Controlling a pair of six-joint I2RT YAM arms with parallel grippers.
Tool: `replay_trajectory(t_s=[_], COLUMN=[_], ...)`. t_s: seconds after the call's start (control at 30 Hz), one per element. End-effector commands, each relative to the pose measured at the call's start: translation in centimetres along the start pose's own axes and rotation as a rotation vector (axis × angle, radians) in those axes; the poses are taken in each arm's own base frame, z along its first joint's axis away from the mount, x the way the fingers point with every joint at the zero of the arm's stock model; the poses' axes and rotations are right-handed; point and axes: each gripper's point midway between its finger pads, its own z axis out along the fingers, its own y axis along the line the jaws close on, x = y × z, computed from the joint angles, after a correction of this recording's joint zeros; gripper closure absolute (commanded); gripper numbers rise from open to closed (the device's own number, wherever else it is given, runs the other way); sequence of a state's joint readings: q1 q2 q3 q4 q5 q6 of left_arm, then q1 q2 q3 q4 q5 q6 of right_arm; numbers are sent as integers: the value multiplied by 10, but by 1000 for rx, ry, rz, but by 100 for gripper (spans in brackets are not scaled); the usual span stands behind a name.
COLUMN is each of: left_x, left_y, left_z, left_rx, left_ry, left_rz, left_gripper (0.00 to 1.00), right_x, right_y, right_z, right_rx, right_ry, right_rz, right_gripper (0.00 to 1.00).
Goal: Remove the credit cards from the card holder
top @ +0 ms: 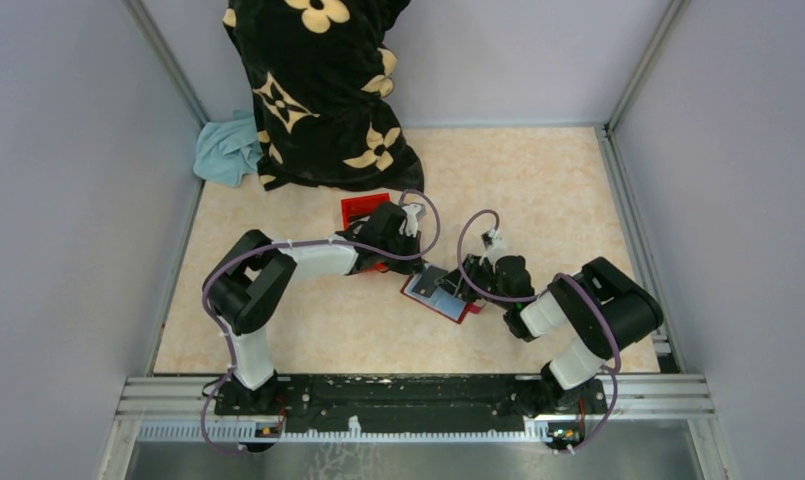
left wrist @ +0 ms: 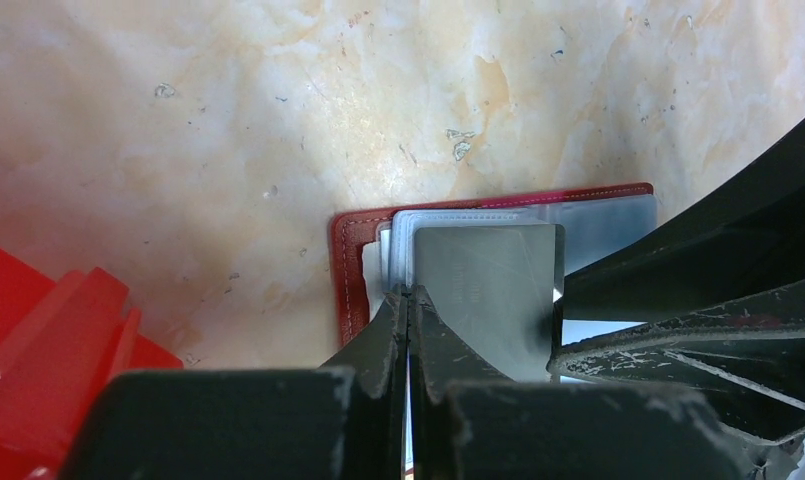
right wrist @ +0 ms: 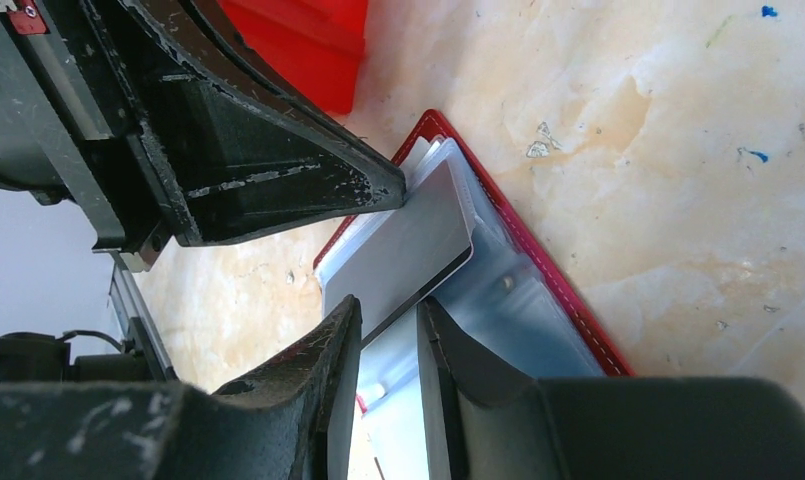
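The card holder (top: 440, 296) lies open on the table, dark red with clear sleeves (right wrist: 518, 310) inside. A dark grey credit card (left wrist: 488, 280) sticks partway out of a sleeve, slanting toward my right gripper. My left gripper (left wrist: 409, 293) is shut at the left edge of the sleeves, pinching a thin leaf of the card holder (left wrist: 346, 270). My right gripper (right wrist: 391, 305) has a narrow gap between its jaws. The corner of the credit card (right wrist: 408, 245) lies in that gap, and the fingers do not press on it. Both grippers meet over the holder in the top view.
A bright red plastic box (top: 363, 208) stands just behind the left gripper, close to the holder. A black flowered cloth (top: 323, 90) and a pale blue cloth (top: 228, 150) sit at the back left. Grey walls enclose the table.
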State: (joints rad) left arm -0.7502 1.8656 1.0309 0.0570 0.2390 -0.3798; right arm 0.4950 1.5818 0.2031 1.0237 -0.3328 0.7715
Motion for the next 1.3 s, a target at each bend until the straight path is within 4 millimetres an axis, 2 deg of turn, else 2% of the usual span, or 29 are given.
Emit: replay_trajectory(t_s=[0.0, 0.3, 0.5, 0.7, 0.93, 1.17, 1.27], left_x=[27, 28, 28, 28, 28, 28, 28], left_y=[5, 2, 2, 2, 3, 3, 3], left_z=[8, 8, 8, 8, 9, 9, 9], left_rx=[-1, 17, 20, 19, 12, 11, 11], left_ry=[93, 97, 100, 98, 99, 101, 102], left_rz=[-9, -12, -14, -12, -12, -14, -14], left_gripper=[100, 100, 100, 100, 100, 100, 100], right_x=[-22, -26, -22, -15, -15, -21, -26], right_y=[22, 23, 26, 19, 17, 5, 7], right_z=[3, 14, 22, 23, 16, -1, -7], right_rx=[-87, -103, -148, -142, -124, -87, -83], right_ry=[-70, -62, -48, -37, -39, -53, -66], right_rz=[-17, 13, 54, 77, 73, 80, 66], right_gripper=[73, 72, 73, 72, 73, 79, 81])
